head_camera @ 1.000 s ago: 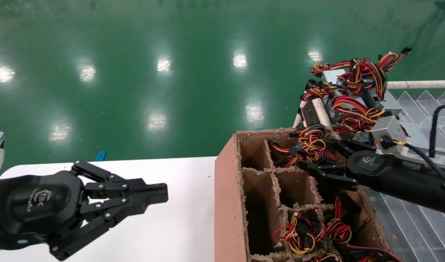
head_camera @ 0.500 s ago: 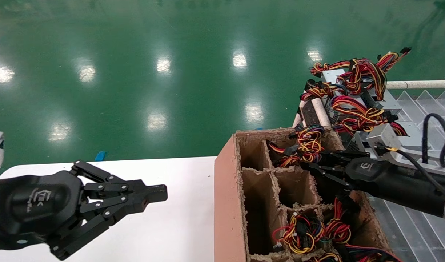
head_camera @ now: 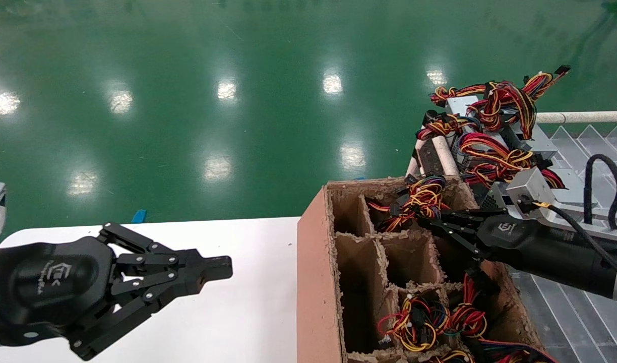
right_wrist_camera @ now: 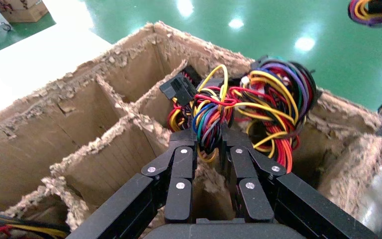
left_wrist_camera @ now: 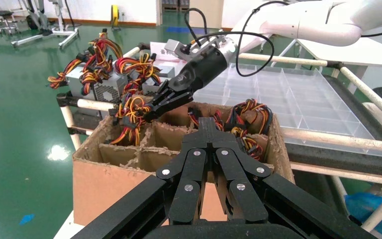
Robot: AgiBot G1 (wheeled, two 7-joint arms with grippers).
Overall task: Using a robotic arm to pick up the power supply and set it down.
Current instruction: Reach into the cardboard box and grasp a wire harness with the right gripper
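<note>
Right gripper [head_camera: 423, 220]: reaching over the far side of the cardboard box [head_camera: 316, 282], its fingers [right_wrist_camera: 183, 137] pinched onto the wire bundle [right_wrist_camera: 238, 112] that spills out of a far compartment.
Power supply: the unit being handled sits down in that compartment; only its many-coloured wires show, and I can't make out the metal body from here.
Wire bundle: bunched up above the ragged dividers, a black connector [right_wrist_camera: 178, 89] sticking out beside it.
Left gripper [head_camera: 215, 267]: parked over the white table [head_camera: 248, 302], well apart from the box, its fingers pressed together on nothing.
Other power supplies [head_camera: 482, 126]: stacked on the rack beyond the box, wires tangled on top.
Near compartments: more loose wires [head_camera: 424, 317] lie inside.
Clear tray [left_wrist_camera: 298, 97]: on the rack, beside the box.
</note>
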